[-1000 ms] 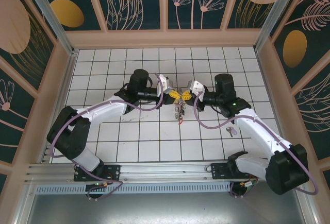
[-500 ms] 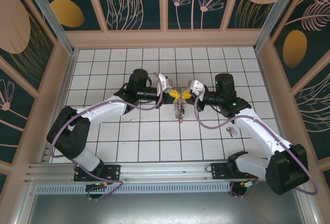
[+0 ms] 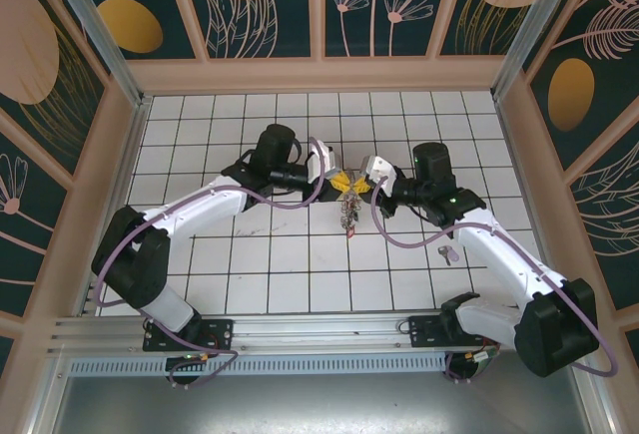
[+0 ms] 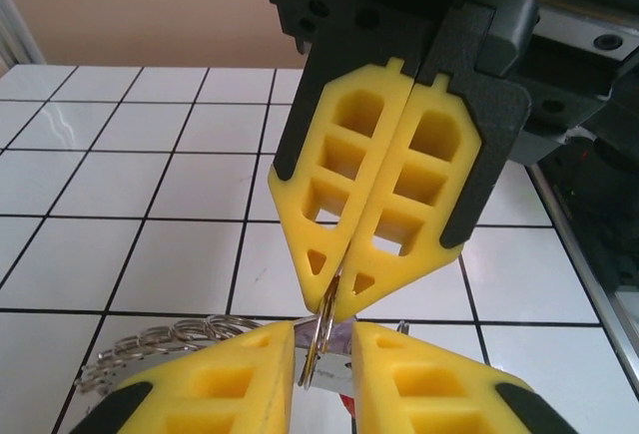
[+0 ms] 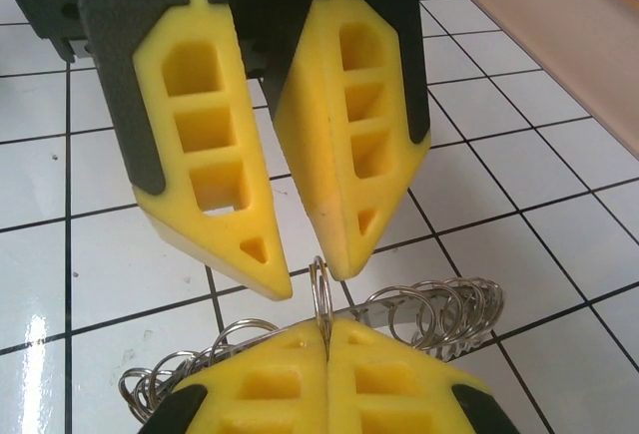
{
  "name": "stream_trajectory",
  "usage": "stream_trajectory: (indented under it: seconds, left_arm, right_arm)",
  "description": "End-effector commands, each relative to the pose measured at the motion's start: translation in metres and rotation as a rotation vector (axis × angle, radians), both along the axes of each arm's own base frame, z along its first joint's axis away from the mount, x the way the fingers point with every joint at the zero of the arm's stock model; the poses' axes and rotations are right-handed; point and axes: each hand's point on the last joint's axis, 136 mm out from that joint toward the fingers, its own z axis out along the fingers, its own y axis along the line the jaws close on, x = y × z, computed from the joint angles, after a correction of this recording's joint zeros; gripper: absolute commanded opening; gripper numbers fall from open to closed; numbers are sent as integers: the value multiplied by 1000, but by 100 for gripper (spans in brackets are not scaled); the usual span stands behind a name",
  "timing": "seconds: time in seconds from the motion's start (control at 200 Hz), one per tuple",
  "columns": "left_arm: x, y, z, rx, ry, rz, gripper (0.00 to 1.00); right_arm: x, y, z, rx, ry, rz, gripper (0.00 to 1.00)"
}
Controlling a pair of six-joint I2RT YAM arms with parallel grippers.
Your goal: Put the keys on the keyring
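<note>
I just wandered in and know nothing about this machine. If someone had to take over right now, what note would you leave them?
Right pincer: shut on the keyring, held on edge above the table.
Left pincer: open, one finger either side of that ring, not gripping.
Keys: a bunch hangs just below the pincers; one loose key lies on the table beside the right arm.
Done: the bunch seems to be on the ring.
Left: pick up the loose key and thread it on.
</note>
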Motion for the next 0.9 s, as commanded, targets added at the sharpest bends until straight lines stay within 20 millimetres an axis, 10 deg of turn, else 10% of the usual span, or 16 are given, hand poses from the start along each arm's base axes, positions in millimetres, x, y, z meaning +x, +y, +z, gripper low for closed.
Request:
stream_trajectory:
  seconds: [0.0,0.25,0.39,0.896]
  left_arm:
    - [-2,-3,-6,36,5,-21,25]
    - [-2,-5,-7,43,9,-38,21]
    - [-5,-6,-4,28,6,-49,0]
    - [-24,-6,30,-187,0,-102,0]
  right_arm:
    - [3,6,23,21,-71,23,0]
    - [3,9,23,30,-65,33,0]
    - [3,10,21,24,-65,29,0]
    - [-4,7,7,50,-39,70,13]
